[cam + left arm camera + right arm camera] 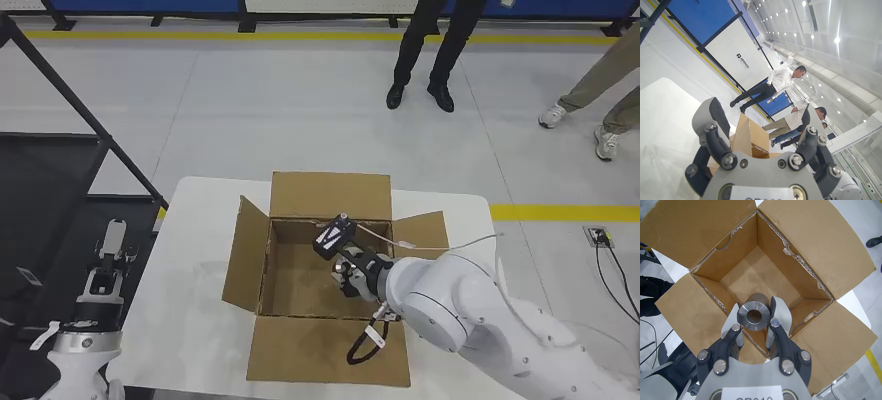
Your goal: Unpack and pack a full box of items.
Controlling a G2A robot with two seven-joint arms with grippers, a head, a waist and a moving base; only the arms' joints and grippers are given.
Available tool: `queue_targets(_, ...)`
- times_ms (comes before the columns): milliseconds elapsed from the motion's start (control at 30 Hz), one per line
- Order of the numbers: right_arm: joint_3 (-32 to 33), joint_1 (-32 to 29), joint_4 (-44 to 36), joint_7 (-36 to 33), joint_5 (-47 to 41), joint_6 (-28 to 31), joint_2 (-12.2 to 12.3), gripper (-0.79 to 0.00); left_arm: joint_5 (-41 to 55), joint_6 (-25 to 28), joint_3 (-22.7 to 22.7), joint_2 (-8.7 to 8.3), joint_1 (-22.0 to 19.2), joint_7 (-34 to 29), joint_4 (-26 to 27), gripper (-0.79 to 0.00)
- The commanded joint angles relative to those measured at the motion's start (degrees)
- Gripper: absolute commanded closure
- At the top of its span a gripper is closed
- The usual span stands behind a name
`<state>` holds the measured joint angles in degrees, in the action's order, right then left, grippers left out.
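We list one metal cylinder [754, 317] — clamped between the right gripper [755, 306] fingers, over the open cardboard box [810, 237]. Left gripper [761, 108] — spread wide, well apart from the box.

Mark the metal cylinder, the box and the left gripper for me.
metal cylinder [754, 305]: right wrist view, end face rim.
box [776, 262]: right wrist view, inner wall.
left gripper [761, 108]: left wrist view, midway between fingertips.
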<state>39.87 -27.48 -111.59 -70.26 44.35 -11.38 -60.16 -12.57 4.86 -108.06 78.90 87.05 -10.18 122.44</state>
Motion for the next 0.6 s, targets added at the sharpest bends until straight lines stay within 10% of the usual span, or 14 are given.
queue_targets(0, 0.3, -0.9, 0.6, 1.7, -0.6, -0.1, 0.0, 0.0, 0.0, 0.0, 0.0, 0.0, 0.0, 0.0, 0.0, -0.785)
queue_targets(200, -2.8, 2.1, 11.4, 8.5, -7.4, 4.3, -2.9, 0.0, 0.0, 0.0, 0.0, 0.0, 0.0, 0.0, 0.0, -0.785)
queue_targets(567, -20.6, 15.1, 44.9, 15.3, -15.3, 6.3, -18.5, 0.0, 0.0, 0.0, 0.0, 0.0, 0.0, 0.0, 0.0, -0.785)
